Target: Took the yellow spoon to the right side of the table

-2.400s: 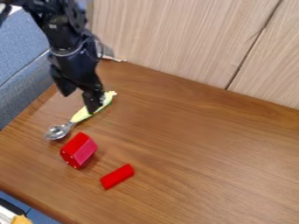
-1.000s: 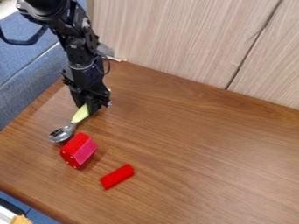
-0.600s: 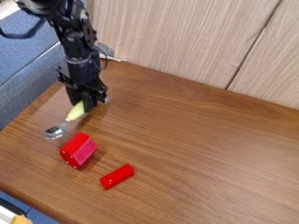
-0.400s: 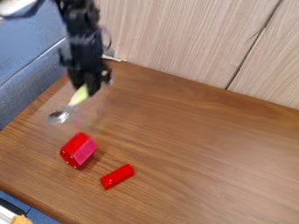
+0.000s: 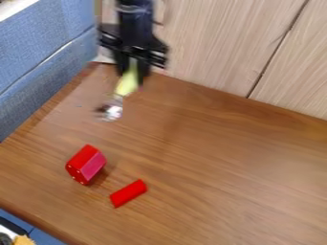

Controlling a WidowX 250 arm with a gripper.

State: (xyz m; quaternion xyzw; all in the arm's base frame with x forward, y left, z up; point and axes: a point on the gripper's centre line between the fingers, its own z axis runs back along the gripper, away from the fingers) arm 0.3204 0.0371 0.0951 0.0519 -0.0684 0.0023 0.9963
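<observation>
As the gripper point(image 5: 133, 72) lifts the spoon point(image 5: 126, 87) farther from the block point(image 5: 86, 164), its fingers pinch the handle point(image 5: 129, 80). The bowl point(image 5: 114, 113) points down toward the block, the long axis steep.

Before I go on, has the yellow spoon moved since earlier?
Yes, the yellow spoon moved up and rightward in view, away from the unmoved larger red block.
</observation>
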